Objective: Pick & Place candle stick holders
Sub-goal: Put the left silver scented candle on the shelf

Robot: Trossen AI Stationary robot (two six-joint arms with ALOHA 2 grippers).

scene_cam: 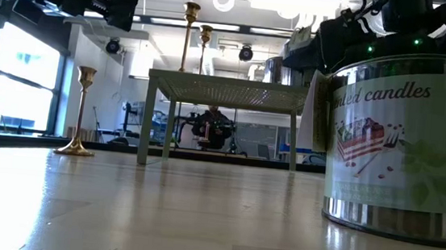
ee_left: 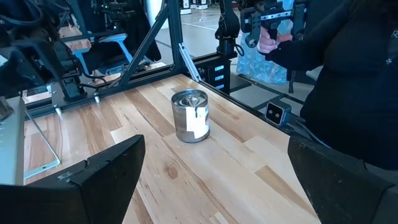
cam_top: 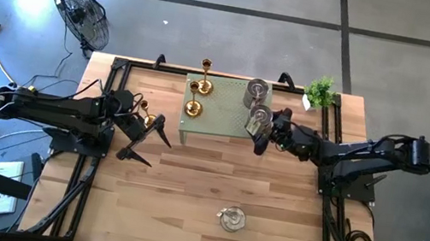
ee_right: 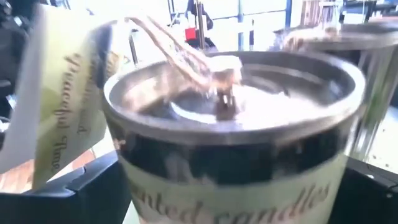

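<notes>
A pale green mesh stand (cam_top: 218, 128) sits at the table's far middle. Two gold holders (cam_top: 203, 80) (cam_top: 192, 105) and a silvery tin holder (cam_top: 256, 92) stand on it. A third gold holder (cam_top: 147, 113) stands by its round base on the table, left of the stand. Another silvery tin (cam_top: 231, 218) stands on the table near the front edge, and shows large in the low view (scene_cam: 399, 148). My right gripper (cam_top: 261, 133) is open around a third silvery tin (cam_top: 258, 119) at the stand's near right corner. My left gripper (cam_top: 147, 140) is open and empty beside the lone gold holder. My right gripper has the silvery tin's round wall (ee_right: 155, 180) between its two fingers (ee_right: 68, 193), one on each side, low on the tin. The fingers come level from the table's right. The tin is upright, its paper tag (ee_right: 62, 93) hanging at one side. I cannot tell whether it is lifted.
A small green potted plant (cam_top: 319, 91) stands at the far right corner. Black frame rails (cam_top: 82, 169) run along both table sides. A person (ee_left: 348, 74) stands beyond the near edge. A fan (cam_top: 81, 8) stands off the table, far left. Bare wood (cam_top: 186, 194) lies in the middle.
</notes>
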